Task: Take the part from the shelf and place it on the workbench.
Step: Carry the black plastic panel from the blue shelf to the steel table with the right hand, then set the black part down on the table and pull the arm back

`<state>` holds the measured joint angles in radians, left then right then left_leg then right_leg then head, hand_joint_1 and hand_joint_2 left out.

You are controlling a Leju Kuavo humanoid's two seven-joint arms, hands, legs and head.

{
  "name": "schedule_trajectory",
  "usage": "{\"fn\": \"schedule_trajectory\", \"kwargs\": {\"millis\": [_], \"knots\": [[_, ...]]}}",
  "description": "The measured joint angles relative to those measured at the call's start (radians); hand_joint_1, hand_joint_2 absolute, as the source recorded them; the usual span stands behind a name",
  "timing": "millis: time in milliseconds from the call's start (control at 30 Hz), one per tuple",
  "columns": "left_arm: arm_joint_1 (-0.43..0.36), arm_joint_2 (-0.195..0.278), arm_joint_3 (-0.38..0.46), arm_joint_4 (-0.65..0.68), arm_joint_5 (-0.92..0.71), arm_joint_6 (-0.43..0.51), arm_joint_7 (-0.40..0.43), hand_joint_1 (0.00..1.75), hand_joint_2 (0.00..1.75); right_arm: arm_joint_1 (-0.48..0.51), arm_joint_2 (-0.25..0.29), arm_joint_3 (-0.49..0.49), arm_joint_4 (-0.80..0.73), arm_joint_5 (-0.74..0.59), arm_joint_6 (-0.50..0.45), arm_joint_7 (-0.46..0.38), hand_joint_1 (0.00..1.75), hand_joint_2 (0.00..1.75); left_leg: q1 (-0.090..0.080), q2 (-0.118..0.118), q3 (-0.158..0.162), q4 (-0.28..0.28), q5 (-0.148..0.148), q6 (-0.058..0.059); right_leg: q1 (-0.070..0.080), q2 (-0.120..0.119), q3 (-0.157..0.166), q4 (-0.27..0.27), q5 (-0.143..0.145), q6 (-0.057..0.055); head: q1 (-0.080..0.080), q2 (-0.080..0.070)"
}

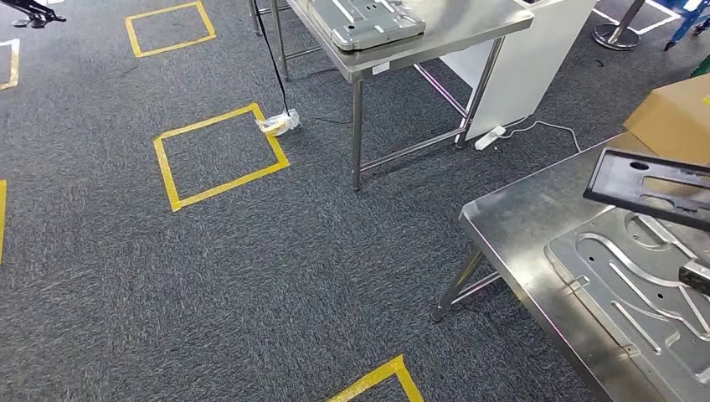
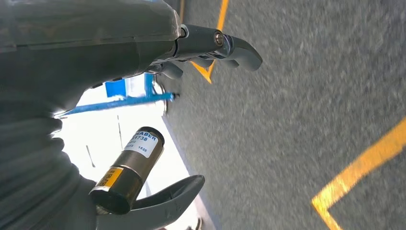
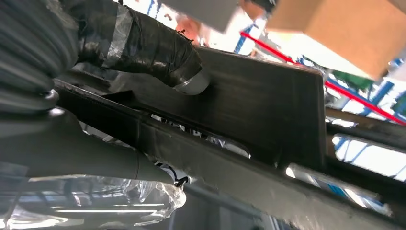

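The part is a flat black frame with cut-outs [image 1: 649,188], hanging at the right just above the near steel workbench [image 1: 519,226]. In the right wrist view my right hand [image 3: 139,45] grips the black frame [image 3: 268,100], its taped thumb pressing on one face and its fingers wrapped under the edge. A grey pressed metal panel [image 1: 619,285] lies on the workbench below the frame. My left hand [image 2: 95,48] hangs over the carpet, fingers apart and holding nothing.
A second steel table [image 1: 469,25] stands at the back with a grey metal tray [image 1: 368,21] on it. A cardboard box [image 1: 674,117] sits on the workbench. Yellow tape squares [image 1: 219,157] mark the grey carpet, and a white power strip [image 1: 490,138] lies between the tables.
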<state>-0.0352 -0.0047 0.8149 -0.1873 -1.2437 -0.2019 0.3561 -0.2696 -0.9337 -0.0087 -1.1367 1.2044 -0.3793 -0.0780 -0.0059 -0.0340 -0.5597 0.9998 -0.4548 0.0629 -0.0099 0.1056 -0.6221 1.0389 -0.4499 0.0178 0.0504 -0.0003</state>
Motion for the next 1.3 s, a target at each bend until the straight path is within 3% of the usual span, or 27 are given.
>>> {"fn": "schedule_trajectory", "kwargs": {"millis": [33,100,167,200,233,300,367,467,533,600,667,700,733,833,900,967,1033,1100,1167,1200,1233,1300], "knots": [[0.0,-0.001,0.001,0.0,-0.002,0.0,0.001,0.0,1.75,0.011,0.004,-0.01,0.008,-0.001,-0.011,-0.002,1.75,1.75,0.002,0.013,0.007,-0.013,0.005,0.003,0.001,-0.029,-0.013,0.028,-0.018,0.005,0.0,0.0],[0.001,-0.003,0.005,0.0,-0.006,0.0,0.001,0.0,1.75,0.037,0.021,-0.03,0.017,0.004,-0.028,-0.006,1.75,1.75,0.003,0.037,0.013,-0.024,0.008,0.006,-0.005,-0.082,-0.069,0.138,-0.074,0.016,0.0,0.0],[0.002,-0.005,0.011,0.0,-0.012,0.0,0.0,0.0,1.75,0.08,0.047,-0.048,0.02,0.013,-0.037,-0.009,1.75,1.75,0.006,0.06,0.014,-0.023,0.004,0.002,-0.018,-0.097,-0.118,0.232,-0.101,0.03,0.0,0.0],[0.003,-0.006,0.013,0.0,-0.014,0.0,-0.001,0.0,1.75,0.104,0.061,-0.058,0.02,0.019,-0.04,-0.011,1.75,1.75,0.009,0.071,0.014,-0.022,0.002,-0.002,-0.025,-0.101,-0.118,0.23,-0.089,0.037,0.0,0.0],[0.003,-0.008,0.017,0.0,-0.016,0.001,-0.003,0.0,1.75,0.126,0.078,-0.07,0.02,0.024,-0.043,-0.013,1.75,1.75,0.012,0.082,0.014,-0.018,-0.002,-0.008,-0.032,-0.109,-0.097,0.187,-0.06,0.045,0.0,0.0],[0.003,-0.009,0.023,0.0,-0.022,0.002,-0.005,0.0,1.75,0.163,0.118,-0.094,0.016,0.034,-0.054,-0.02,1.75,1.75,0.015,0.103,0.014,-0.004,-0.016,-0.024,-0.04,-0.15,-0.029,0.055,-0.004,0.058,0.001,0.0],[0.002,-0.009,0.029,-0.001,-0.027,0.003,-0.006,0.0,1.75,0.191,0.162,-0.111,0.012,0.048,-0.067,-0.023,1.75,1.75,0.014,0.121,0.018,0.009,-0.032,-0.042,-0.035,-0.172,0.005,-0.007,0.011,0.05,-0.002,0.0],[-0.005,-0.013,0.032,-0.001,-0.032,0.004,-0.007,0.0,1.75,0.22,0.207,-0.123,0.009,0.063,-0.077,-0.022,1.75,1.75,0.017,0.14,0.033,0.016,-0.048,-0.062,-0.028,-0.142,0.002,0.001,0.003,0.02,-0.006,0.0],[-0.007,-0.015,0.032,-0.001,-0.034,0.005,-0.007,0.0,1.75,0.223,0.228,-0.13,0.009,0.068,-0.08,-0.021,1.75,1.75,0.023,0.104,0.02,0.059,-0.083,-0.067,-0.029,-0.12,0.004,0.001,0.004,0.003,-0.007,0.0],[-0.006,-0.016,0.034,-0.001,-0.035,0.006,-0.007,0.0,1.75,0.22,0.256,-0.133,0.012,0.078,-0.085,-0.019,1.75,1.75,0.024,0.055,-0.037,0.179,-0.148,-0.064,-0.024,-0.098,0.004,0.0,0.005,-0.01,-0.008,0.0],[-0.003,-0.016,0.038,-0.001,-0.036,0.007,-0.007,0.0,1.75,0.22,0.287,-0.133,0.019,0.088,-0.093,-0.017,1.75,1.75,0.019,0.043,-0.1,0.295,-0.184,-0.057,-0.013,-0.074,0.003,0.0,0.005,-0.017,-0.008,0.0],[-0.001,-0.016,0.04,-0.001,-0.036,0.007,-0.007,0.0,1.75,0.22,0.298,-0.133,0.023,0.091,-0.097,-0.016,1.75,1.75,0.015,0.041,-0.112,0.308,-0.175,-0.05,-0.008,-0.06,0.004,0.001,0.005,-0.018,-0.008,0.0],[-0.001,-0.016,0.042,-0.001,-0.037,0.007,-0.007,0.0,1.75,0.22,0.307,-0.133,0.027,0.093,-0.099,-0.016,1.75,1.75,0.01,0.037,-0.106,0.282,-0.147,-0.041,-0.004,-0.047,0.004,0.001,0.005,-0.019,-0.008,0.0],[-0.002,-0.016,0.048,-0.001,-0.039,0.006,-0.008,0.0,1.75,0.217,0.328,-0.133,0.039,0.092,-0.103,-0.019,1.75,1.75,-0.001,-0.006,-0.028,0.091,-0.046,-0.009,0.005,-0.01,0.006,0.001,0.007,-0.02,-0.007,0.0],[-0.002,-0.015,0.055,-0.001,-0.039,0.001,-0.008,0.0,1.75,0.211,0.348,-0.133,0.048,0.09,-0.104,-0.021,0.87,0.87,-0.005,-0.02,-0.002,0.034,-0.031,-0.003,0.002,0.008,0.004,0.0,0.011,-0.015,-0.007,0.0],[-0.005,-0.016,0.062,-0.001,-0.037,-0.006,-0.01,0.0,1.75,0.205,0.36,-0.133,0.057,0.091,-0.102,-0.02,0.0,0.0,-0.005,-0.001,0.005,0.02,-0.024,-0.005,0.0,0.019,0.005,-0.005,0.014,-0.006,-0.008,0.0],[-0.009,-0.016,0.068,-0.001,-0.036,-0.018,-0.012,0.0,1.75,0.193,0.367,-0.133,0.072,0.089,-0.091,-0.018,0.0,0.0,-0.001,0.014,0.017,-0.004,-0.01,-0.001,0.004,-0.02,-0.004,0.014,-0.005,0.004,-0.006,0.0],[-0.007,-0.017,0.074,-0.001,-0.035,-0.029,-0.014,0.0,0.87,0.17,0.38,-0.131,0.093,0.072,-0.079,-0.017,0.0,0.0,0.002,0.028,0.021,-0.018,-0.001,0.003,0.002,-0.078,-0.043,0.103,-0.063,0.015,-0.004,0.0],[-0.004,-0.017,0.084,-0.001,-0.026,-0.025,-0.017,0.0,0.0,0.154,0.396,-0.127,0.105,0.036,-0.089,-0.026,0.0,0.0,0.003,0.04,0.017,-0.016,0.0,0.002,-0.008,-0.097,-0.093,0.217,-0.115,0.027,-0.004,0.0],[-0.004,-0.018,0.091,-0.001,-0.022,-0.021,-0.018,0.0,0.0,0.152,0.403,-0.126,0.105,0.014,-0.1,-0.032,0.0,0.0,0.004,0.045,0.015,-0.013,-0.001,0.0,-0.014,-0.1,-0.101,0.242,-0.118,0.033,-0.004,0.0],[-0.004,-0.018,0.097,-0.001,-0.02,-0.017,-0.017,0.0,0.0,0.151,0.409,-0.125,0.098,-0.008,-0.111,-0.038,0.0,0.0,0.006,0.049,0.014,-0.009,-0.004,-0.003,-0.019,-0.102,-0.089,0.227,-0.101,0.038,-0.004,0.0],[-0.004,-0.02,0.105,-0.001,-0.025,-0.015,-0.012,0.0,0.0,0.148,0.418,-0.122,0.072,-0.037,-0.12,-0.044,0.0,0.0,0.011,0.055,0.013,0.002,-0.011,-0.014,-0.027,-0.11,-0.019,0.105,-0.045,0.048,-0.004,0.0]]}}
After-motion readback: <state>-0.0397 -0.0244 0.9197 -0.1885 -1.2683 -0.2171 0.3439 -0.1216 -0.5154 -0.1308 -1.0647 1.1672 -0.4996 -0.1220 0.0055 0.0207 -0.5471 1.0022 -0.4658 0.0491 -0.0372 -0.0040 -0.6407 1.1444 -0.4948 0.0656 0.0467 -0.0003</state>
